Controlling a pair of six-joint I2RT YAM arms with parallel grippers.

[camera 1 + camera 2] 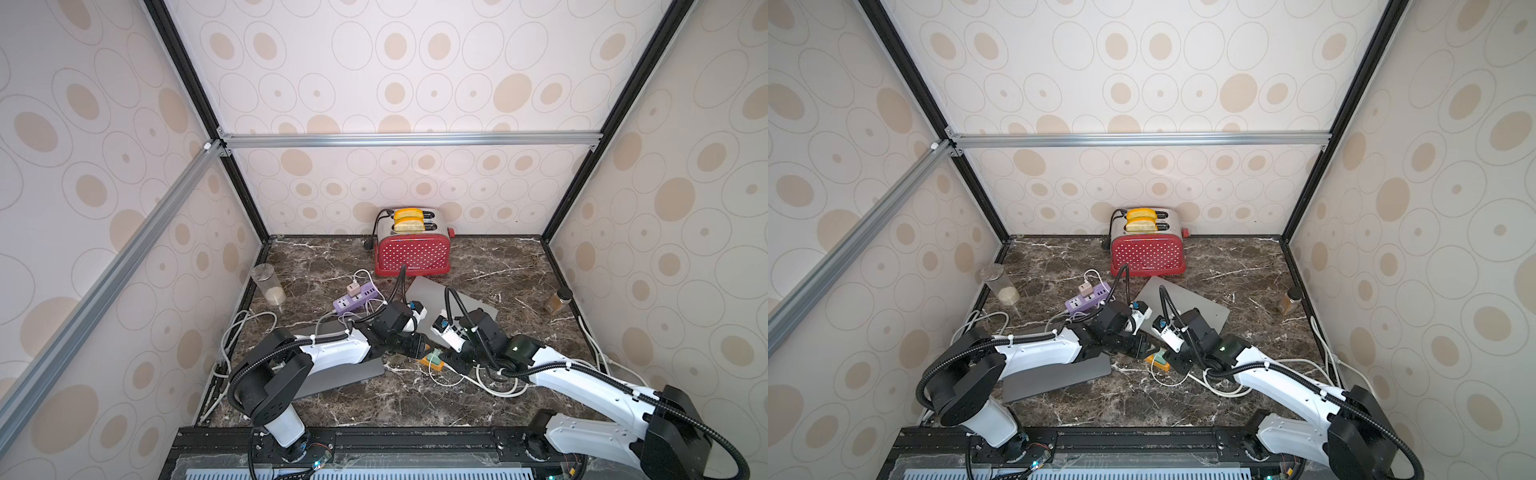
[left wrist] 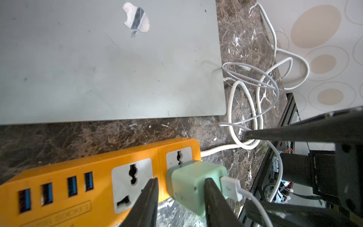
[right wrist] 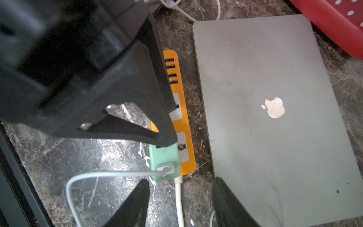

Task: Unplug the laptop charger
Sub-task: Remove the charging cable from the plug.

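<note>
Pincers at the socket. The left pincer (image 2: pixel 180 179) stands over the green charger (image 2: pixel 188 186), its fingers (image 2: pixel 147 202) partly spread to either side of the block. Whether the pads actually press it cannot be told. Such a straddle suits a straight pull away from the sockets.

The charger sits plugged into the end socket of the orange power strip (image 2: pixel 78 176). The strip lies flat in the front half of the bench (image 2: pixel 78 131), about midway between its side edges and just beside the closed laptop (image 2: pixel 98 68). A thin white lead (image 2: pixel 253 198) leaves the charger's USB port and loops toward the laptop's edge.

The right pincer (image 3: pixel 180 178) hovers with jaws spread and empty at the strip's cable end, one finger above the laptop's corner. It is probably placed there to pin the light strip down, so that it does not lift with the plug. By this judgement the charger is fully seated and the pull has not begun.
</note>
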